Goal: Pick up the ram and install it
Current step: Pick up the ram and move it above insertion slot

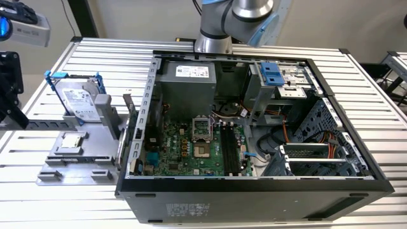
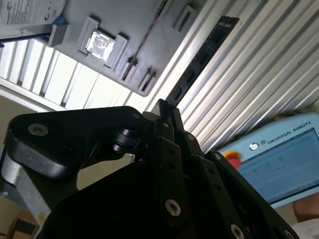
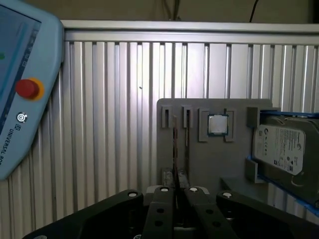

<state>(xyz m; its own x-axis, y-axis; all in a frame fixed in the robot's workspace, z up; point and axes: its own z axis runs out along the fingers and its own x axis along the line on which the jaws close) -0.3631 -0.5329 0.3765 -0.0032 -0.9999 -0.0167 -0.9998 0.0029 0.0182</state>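
In the second wrist view my gripper is shut on one end of the ram, a long, narrow dark stick that reaches out from the black fingers over the ribbed table. The first wrist view shows the ram edge-on as a thin line rising from the closed fingertips of the gripper, in front of the grey holder. In the exterior view the open computer case holds the green motherboard with its black slots, well to the exterior view's right of the holder.
The holder carries a small square silver processor and a silver hard drive in a blue-handled bracket. A pale blue control tablet with a red button lies on the ribbed aluminium table. The arm's base stands behind the case.
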